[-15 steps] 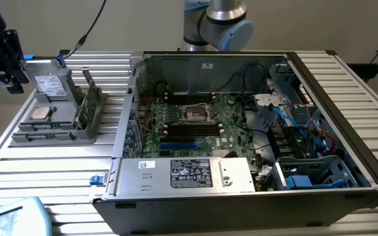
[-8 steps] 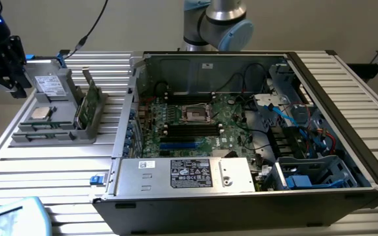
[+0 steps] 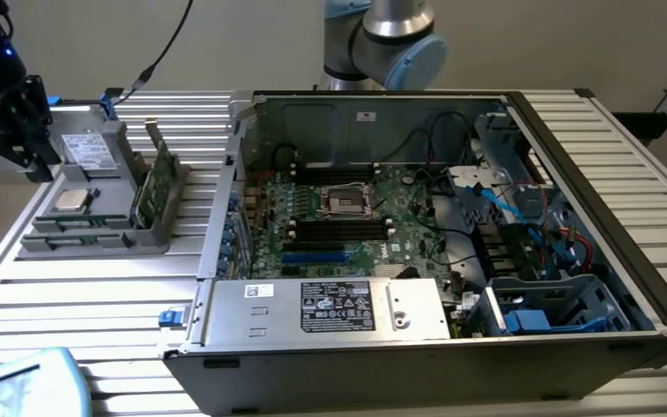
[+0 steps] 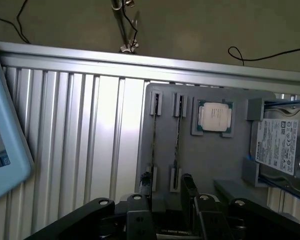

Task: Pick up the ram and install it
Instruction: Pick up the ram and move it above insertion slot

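Pick-up step, ram (image 4: pixel 177 140) not yet gripped: my fingers (image 4: pixel 187 186) stand apart well above the tray (image 4: pixel 215 160); clean grab prob. needs square, centred closure.

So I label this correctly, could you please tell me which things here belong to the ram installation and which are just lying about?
Job: ram; gripper, fingers open; black motherboard slots; grey tray.
Lying about: processor chip; boxy drive; power supply.

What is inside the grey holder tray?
Ram sticks standing on edge in slots, a processor chip and a labelled drive. The sticks' lower edges are hidden by the tray.
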You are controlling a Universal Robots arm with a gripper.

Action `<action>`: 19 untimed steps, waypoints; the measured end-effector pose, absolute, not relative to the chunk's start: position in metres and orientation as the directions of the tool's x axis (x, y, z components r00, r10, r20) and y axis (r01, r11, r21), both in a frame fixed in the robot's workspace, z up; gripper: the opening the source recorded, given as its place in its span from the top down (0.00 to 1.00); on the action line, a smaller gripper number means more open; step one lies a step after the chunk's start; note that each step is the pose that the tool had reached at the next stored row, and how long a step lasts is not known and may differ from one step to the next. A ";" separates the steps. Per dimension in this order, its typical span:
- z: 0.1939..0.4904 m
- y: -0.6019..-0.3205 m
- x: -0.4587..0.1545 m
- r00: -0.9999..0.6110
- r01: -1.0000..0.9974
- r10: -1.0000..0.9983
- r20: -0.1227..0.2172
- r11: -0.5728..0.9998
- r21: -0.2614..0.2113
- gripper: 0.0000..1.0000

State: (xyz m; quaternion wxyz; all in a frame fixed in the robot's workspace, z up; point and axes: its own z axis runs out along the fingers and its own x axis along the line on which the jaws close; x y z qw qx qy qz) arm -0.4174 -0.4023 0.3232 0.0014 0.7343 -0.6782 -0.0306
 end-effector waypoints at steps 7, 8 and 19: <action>0.309 -0.402 -0.423 0.078 -0.996 -0.996 -0.043 -0.080 0.044 0.63; 0.307 -0.402 -0.424 0.078 -0.996 -0.996 -0.043 -0.080 0.044 0.63; 0.288 -0.402 -0.418 0.078 -0.996 -0.996 -0.043 -0.080 0.044 0.63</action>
